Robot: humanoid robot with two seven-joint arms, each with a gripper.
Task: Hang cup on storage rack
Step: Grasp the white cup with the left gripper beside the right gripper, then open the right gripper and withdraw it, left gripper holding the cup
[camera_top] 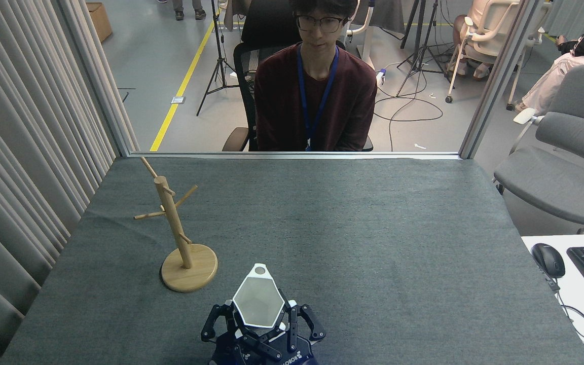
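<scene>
The white faceted cup [258,302] hangs low at the table's near edge, its open mouth turned towards me and its small round hole at the top. My right gripper [267,330] is shut on the cup's lower rim from below. My left gripper [247,325] sits right behind it, largely covered by the cup. Only the left gripper's outer finger [215,320] shows, spread wide as when open. The wooden storage rack [172,219] stands upright on its disc base to the left, a little beyond the cup, its pegs bare.
A person in a dark red top [315,96] sits just beyond the table's far edge. The grey cloth table [353,228] stretches ahead. A curtain [23,152] lines the left side. An office chair [560,162], a mouse and a keyboard are at the right.
</scene>
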